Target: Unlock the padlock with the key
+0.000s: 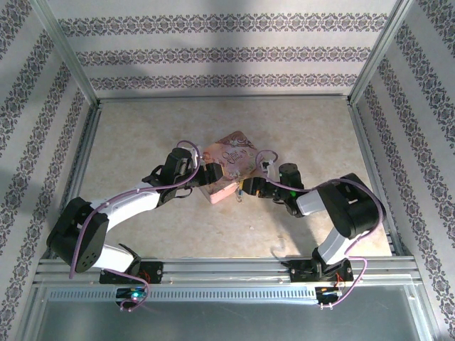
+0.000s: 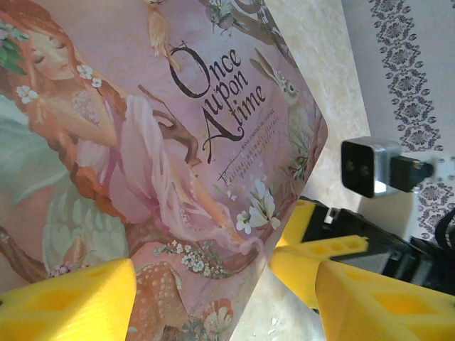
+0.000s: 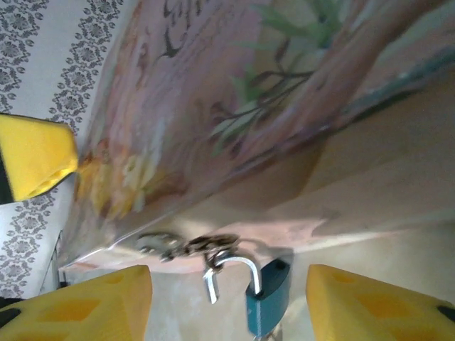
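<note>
Beside the pink tin (image 3: 213,106), the padlock (image 3: 266,295) sits between the spread right jaws; the left jaws gape too.

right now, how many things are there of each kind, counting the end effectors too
tin: 1
padlock: 1
end effectors: 2, left end effector and right end effector
total: 4

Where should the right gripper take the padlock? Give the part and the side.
Take the padlock by its blue body, not the thin shackle, which is hooked through the tin's clasp. Come from the side away from the tin, where the right gripper sits with jaws open: the body sticks out clear of the tin's edge, between its fingers.
</note>
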You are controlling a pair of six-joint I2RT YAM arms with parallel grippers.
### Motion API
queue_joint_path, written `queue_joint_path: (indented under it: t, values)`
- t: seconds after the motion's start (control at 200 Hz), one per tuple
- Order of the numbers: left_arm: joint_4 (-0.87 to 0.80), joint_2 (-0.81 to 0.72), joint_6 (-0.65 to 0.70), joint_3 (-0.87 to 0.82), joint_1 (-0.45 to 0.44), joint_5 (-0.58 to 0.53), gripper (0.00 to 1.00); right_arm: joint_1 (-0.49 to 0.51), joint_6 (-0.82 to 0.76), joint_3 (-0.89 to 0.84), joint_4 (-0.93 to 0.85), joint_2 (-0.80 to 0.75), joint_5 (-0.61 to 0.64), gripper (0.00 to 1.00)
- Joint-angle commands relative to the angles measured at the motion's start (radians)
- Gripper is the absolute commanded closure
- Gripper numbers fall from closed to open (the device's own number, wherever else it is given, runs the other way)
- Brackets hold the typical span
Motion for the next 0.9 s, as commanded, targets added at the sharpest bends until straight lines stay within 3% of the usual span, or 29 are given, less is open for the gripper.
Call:
queue_joint_path:
  t: [0.0,0.575,0.894]
  values:
    - [-0.058,0.009,0.016,0.006,0.013,0.004,0.32,0.018,0.034,0.009,0.159,0.051,-0.008,0.42]
    - [-0.045,0.016,0.007,0.001,0.012,0.011,0.32,0.036,0.060,-0.011,0.366,0.141,-0.075,0.43]
    - [-0.048,0.015,0.009,0.002,0.013,0.010,0.32,0.036,0.070,-0.023,0.383,0.145,-0.091,0.51]
